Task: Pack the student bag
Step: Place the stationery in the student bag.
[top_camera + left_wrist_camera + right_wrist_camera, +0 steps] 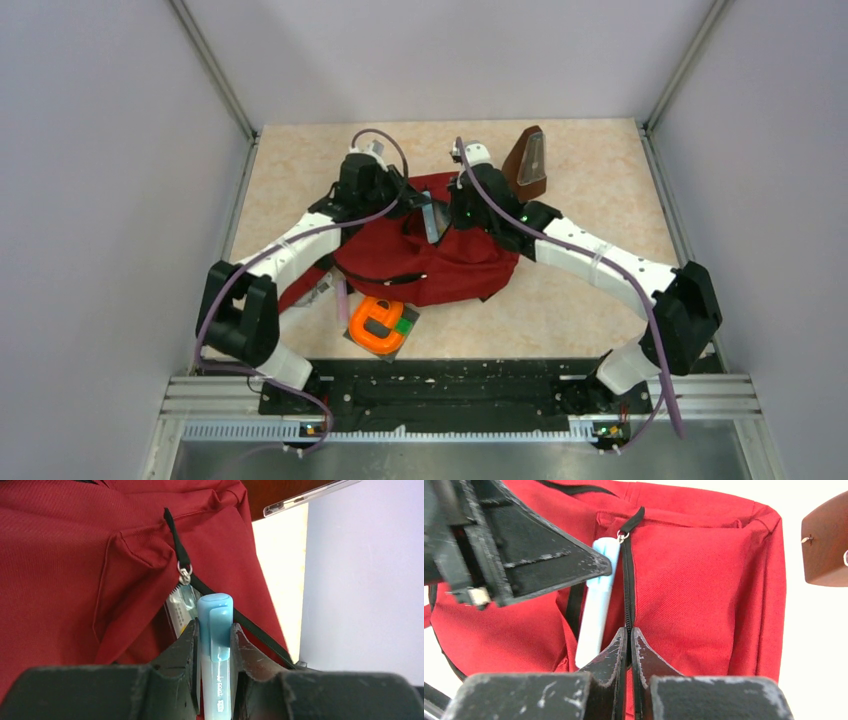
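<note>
The dark red student bag (440,262) lies mid-table, front pocket up. My left gripper (413,197) is shut on a light blue highlighter pen (215,630), held at the open mouth of the pocket just beside the silver zipper pull (184,573). The pen also shows in the right wrist view (596,602), under the left fingers (549,565). My right gripper (629,634) is shut on the black zipper edge (628,580) of that pocket, pinching the red fabric (704,580). A clear packaged item (179,605) sits inside the pocket.
A brown pyramid metronome (527,162) stands just behind the bag on the right, close to my right wrist. An orange tape dispenser (378,325) and a pink pen (342,298) lie in front of the bag. A red strap trails off the bag's left side.
</note>
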You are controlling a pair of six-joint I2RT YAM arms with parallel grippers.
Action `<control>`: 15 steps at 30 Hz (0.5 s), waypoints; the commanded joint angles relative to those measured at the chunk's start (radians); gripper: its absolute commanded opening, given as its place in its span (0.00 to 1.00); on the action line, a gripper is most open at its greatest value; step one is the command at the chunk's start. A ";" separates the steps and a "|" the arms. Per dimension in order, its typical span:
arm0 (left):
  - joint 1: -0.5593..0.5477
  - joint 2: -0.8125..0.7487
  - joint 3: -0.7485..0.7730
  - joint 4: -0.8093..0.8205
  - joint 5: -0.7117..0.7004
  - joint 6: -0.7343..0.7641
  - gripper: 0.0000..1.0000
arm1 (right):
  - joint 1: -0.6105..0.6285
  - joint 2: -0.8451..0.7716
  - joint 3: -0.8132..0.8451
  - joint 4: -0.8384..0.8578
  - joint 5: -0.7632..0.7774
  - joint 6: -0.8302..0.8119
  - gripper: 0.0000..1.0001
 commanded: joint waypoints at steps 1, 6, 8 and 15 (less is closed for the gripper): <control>-0.028 0.055 0.044 0.036 -0.049 0.046 0.00 | -0.022 -0.071 0.029 0.068 0.001 0.000 0.00; -0.035 0.123 0.096 0.040 -0.054 0.035 0.00 | -0.022 -0.062 0.036 0.063 -0.005 0.006 0.00; -0.047 0.133 0.105 0.033 -0.060 0.044 0.00 | -0.023 -0.062 0.021 0.069 -0.005 0.006 0.00; -0.102 0.083 -0.012 0.056 -0.044 -0.003 0.04 | -0.023 -0.025 0.075 0.023 -0.004 0.012 0.00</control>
